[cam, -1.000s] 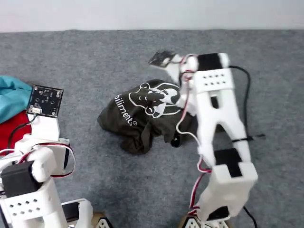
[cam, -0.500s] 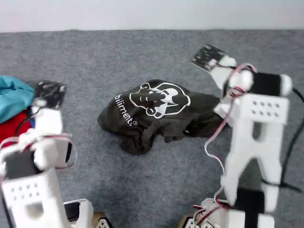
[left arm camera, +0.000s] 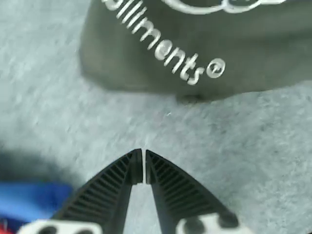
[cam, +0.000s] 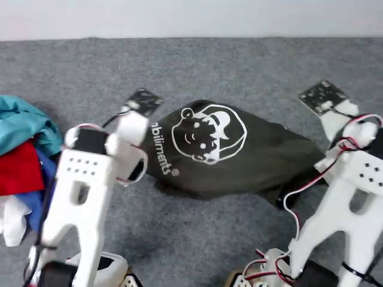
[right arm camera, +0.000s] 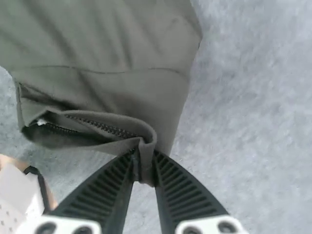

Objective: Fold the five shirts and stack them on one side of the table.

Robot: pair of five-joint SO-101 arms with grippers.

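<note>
Carpet (cam: pixel 179 66); shirt (cam: pixel 251 161) in right end effector (right arm camera: pixel 145 168)

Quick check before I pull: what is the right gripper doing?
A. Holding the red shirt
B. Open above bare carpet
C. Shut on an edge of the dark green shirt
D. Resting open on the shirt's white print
C: in the right wrist view, the right gripper is shut, with a folded edge of the dark green shirt pinched in it.

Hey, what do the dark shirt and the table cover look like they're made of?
The dark shirt: soft knit, probably cotton; matte, drapes and creases, stitched hem. The table cover: grey felt or low carpet, given its fuzzy, matte nap.
</note>
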